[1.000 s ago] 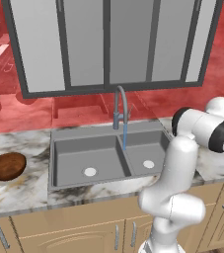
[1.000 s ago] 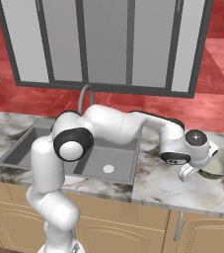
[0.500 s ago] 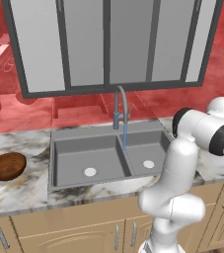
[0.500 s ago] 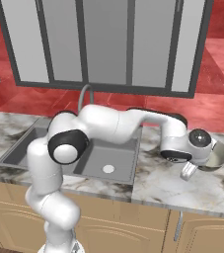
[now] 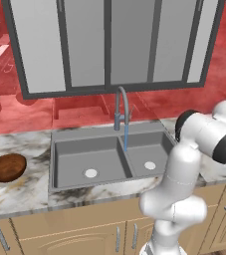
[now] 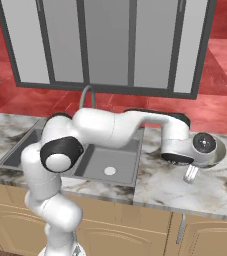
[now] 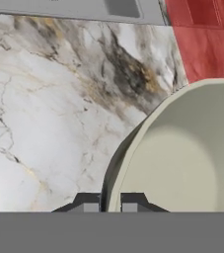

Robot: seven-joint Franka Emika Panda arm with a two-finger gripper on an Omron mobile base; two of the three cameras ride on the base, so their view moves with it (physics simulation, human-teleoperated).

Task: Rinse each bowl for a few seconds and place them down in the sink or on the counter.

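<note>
Claw [image 7: 110, 202] gripping the pale bowl [image 7: 182, 153] rim above the counter [image 7: 49, 113], tips closed either side, so keep hold and carry it level toward the sink [image 6: 105, 162].

The white marble countertop with grey-brown veins [image 7: 49, 99] looks polished and smooth. The pale greenish-beige round bowl [image 7: 182, 153], at about 3 o'clock in the hand view, has a matt, even cream inside like glazed ceramic. The dark reddish-brown round bowl [image 5: 7, 167] is glossy. The grey double-basin sink [image 5: 104, 159] and curved grey faucet [image 5: 123, 107] look like dull brushed metal. The light cabinets [image 5: 84, 234] show smooth wood.
</note>
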